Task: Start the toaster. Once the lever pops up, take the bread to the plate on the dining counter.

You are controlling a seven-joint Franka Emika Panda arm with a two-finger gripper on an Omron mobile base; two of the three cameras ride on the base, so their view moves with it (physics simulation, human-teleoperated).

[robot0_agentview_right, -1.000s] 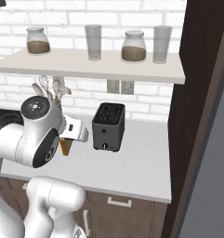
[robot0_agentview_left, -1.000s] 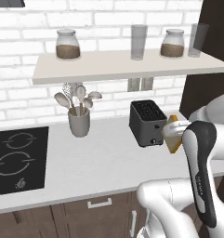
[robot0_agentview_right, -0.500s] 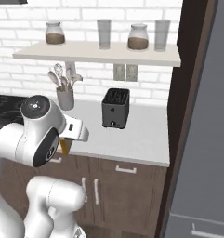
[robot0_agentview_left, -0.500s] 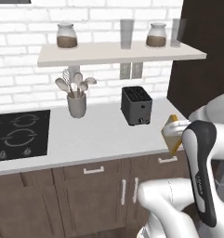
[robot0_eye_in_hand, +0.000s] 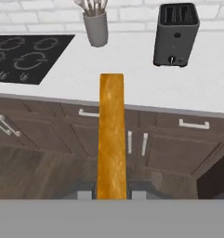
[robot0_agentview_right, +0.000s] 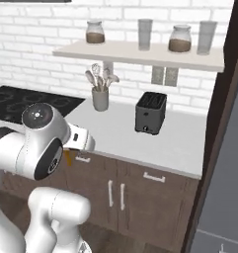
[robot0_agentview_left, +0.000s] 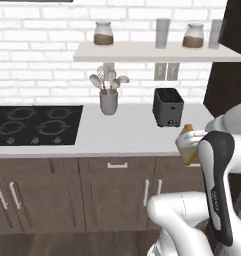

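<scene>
A tan, golden-brown slice of bread stands edge-on between the two fingertips of my gripper, which is shut on it. The bread hangs in the air in front of the worktop edge, beside my white forearm; a small corner of it shows under the arm. The dark grey toaster stands on the pale worktop, well beyond the gripper, with both slots empty. The plate and the dining counter are out of view.
A grey utensil holder and a black hob sit on the worktop left of the toaster. A shelf with jars and glasses hangs above. Brown cabinet doors run below, and a tall dark cabinet stands at the right.
The whole picture has shifted: the base has backed away from the worktop, so the toaster looks farther off. The gripper keeps its hold on the bread.
</scene>
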